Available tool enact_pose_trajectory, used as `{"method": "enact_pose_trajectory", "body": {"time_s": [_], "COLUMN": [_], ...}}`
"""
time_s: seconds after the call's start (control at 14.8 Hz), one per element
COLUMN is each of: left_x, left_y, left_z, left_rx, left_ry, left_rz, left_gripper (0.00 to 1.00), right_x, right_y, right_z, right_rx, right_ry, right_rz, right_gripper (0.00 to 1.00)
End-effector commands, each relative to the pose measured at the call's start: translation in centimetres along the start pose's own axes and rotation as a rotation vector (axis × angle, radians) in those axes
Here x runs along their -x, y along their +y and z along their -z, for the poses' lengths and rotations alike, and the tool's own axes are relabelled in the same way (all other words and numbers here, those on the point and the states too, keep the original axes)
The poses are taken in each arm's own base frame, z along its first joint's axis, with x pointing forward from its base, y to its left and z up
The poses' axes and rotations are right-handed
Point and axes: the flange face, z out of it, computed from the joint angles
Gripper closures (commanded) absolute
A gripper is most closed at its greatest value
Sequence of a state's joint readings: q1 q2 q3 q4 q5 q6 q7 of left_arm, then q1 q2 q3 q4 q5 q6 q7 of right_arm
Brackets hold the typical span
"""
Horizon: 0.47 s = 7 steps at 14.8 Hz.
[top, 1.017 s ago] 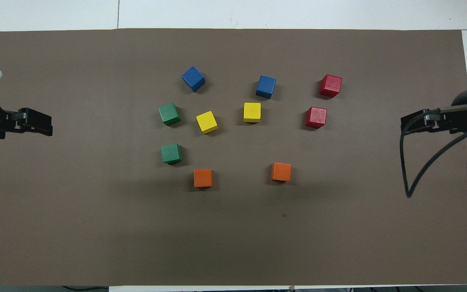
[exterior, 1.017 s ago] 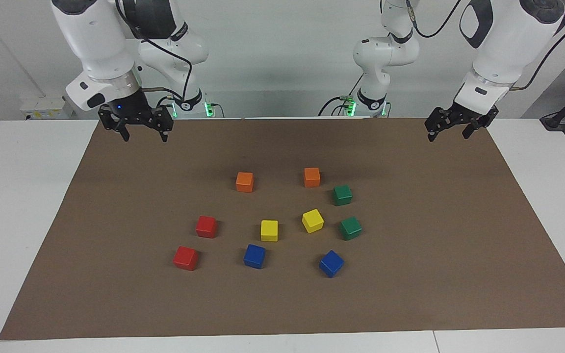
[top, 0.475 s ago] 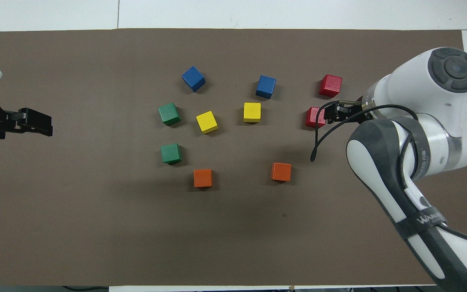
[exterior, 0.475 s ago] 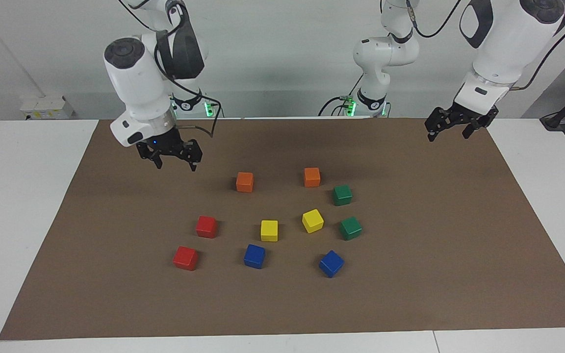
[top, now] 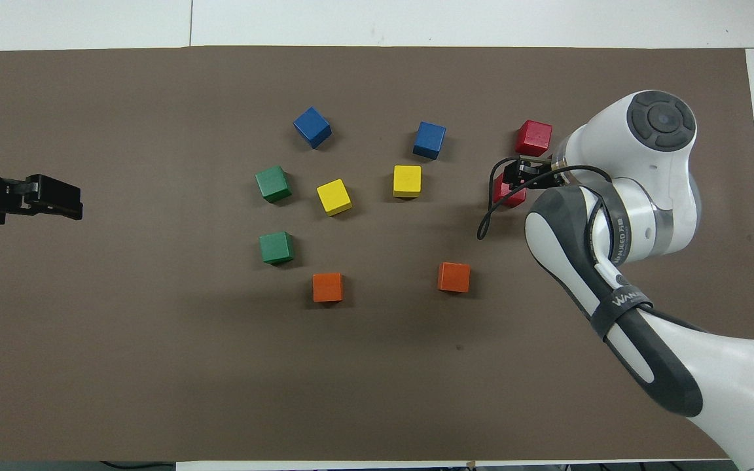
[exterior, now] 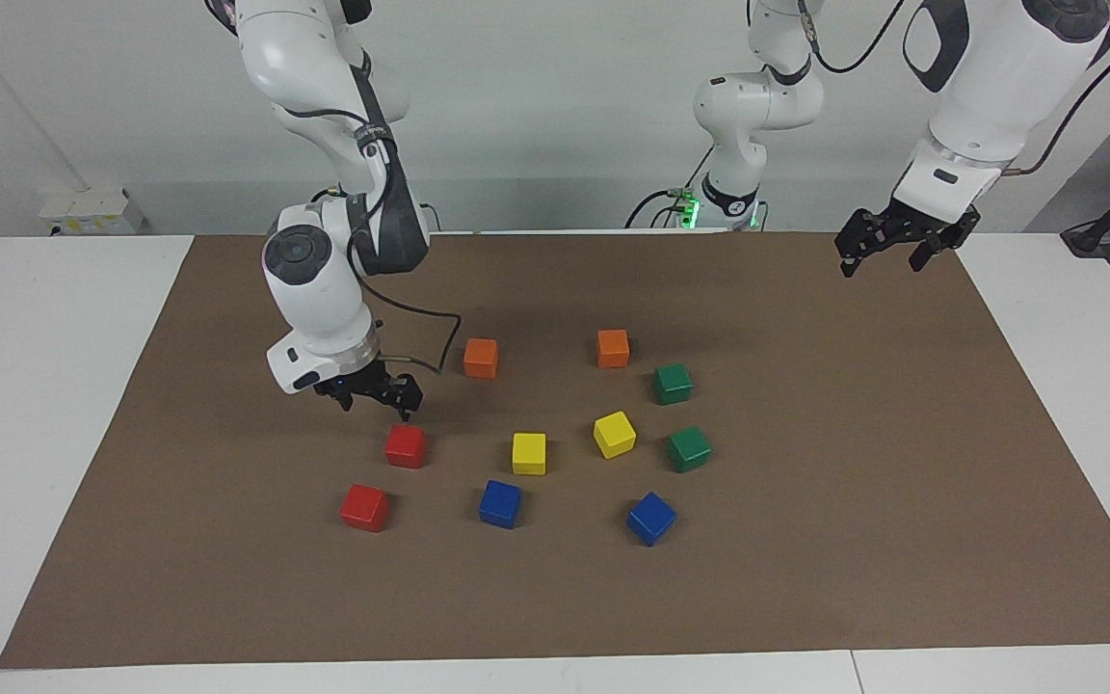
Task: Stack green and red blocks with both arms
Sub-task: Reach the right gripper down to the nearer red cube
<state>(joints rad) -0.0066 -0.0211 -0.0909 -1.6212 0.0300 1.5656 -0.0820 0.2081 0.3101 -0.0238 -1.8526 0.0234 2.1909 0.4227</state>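
Two red cubes lie toward the right arm's end of the mat: one nearer the robots [exterior: 405, 446] [top: 503, 195] and one farther [exterior: 364, 507] [top: 534, 137]. Two green cubes lie toward the left arm's end, one nearer the robots [exterior: 673, 384] [top: 277, 248] and one farther [exterior: 688, 448] [top: 273, 184]. My right gripper [exterior: 378, 405] [top: 525, 175] is open and empty. It hangs low, just above the nearer red cube and not touching it, and partly covers it in the overhead view. My left gripper [exterior: 880, 262] [top: 50, 197] is open and empty, waiting over the mat's edge at the left arm's end.
A brown mat [exterior: 854, 463] covers the table. Two orange cubes [exterior: 481, 358] [exterior: 613, 348] lie nearest the robots. Two yellow cubes [exterior: 529, 453] [exterior: 614, 434] sit between the reds and greens. Two blue cubes [exterior: 500, 503] [exterior: 650, 518] lie farthest from the robots.
My right arm has swung out from the mat's corner and come down to just above the nearer red cube. The left arm and all cubes have not moved.
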Motion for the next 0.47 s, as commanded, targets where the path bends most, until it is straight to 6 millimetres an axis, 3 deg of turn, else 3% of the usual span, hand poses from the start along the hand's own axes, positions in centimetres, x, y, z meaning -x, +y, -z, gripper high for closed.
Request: {"method": "enact_pose_trajectory", "body": {"time_s": [0.0, 0.2, 0.27, 0.41], "left_x": [0.6, 0.6, 0.9, 1.1], "left_y": [-0.2, -0.3, 0.0, 2.1], "left_z": [0.4, -0.3, -1.3, -5.6], "left_rx": [0.005, 0.005, 0.006, 0.010], "left_ry": [0.019, 0.028, 0.055, 0.057], "left_rz": [0.010, 0.046, 0.051, 0.059], "left_gripper": [0.00, 0.00, 0.00, 0.00], "right_x": [-0.2, -0.3, -0.2, -0.2], "right_y": [-1.5, -2.1, -2.3, -2.4], "right_z": [-1.5, -3.2, -3.5, -3.9], "right_rx": [-0.017, -0.011, -0.008, -0.008], "right_ry": [0.013, 0.026, 0.024, 0.024], "right_rz": [-0.019, -0.027, -0.023, -0.023], "right_gripper": [0.00, 0.00, 0.00, 0.00]}}
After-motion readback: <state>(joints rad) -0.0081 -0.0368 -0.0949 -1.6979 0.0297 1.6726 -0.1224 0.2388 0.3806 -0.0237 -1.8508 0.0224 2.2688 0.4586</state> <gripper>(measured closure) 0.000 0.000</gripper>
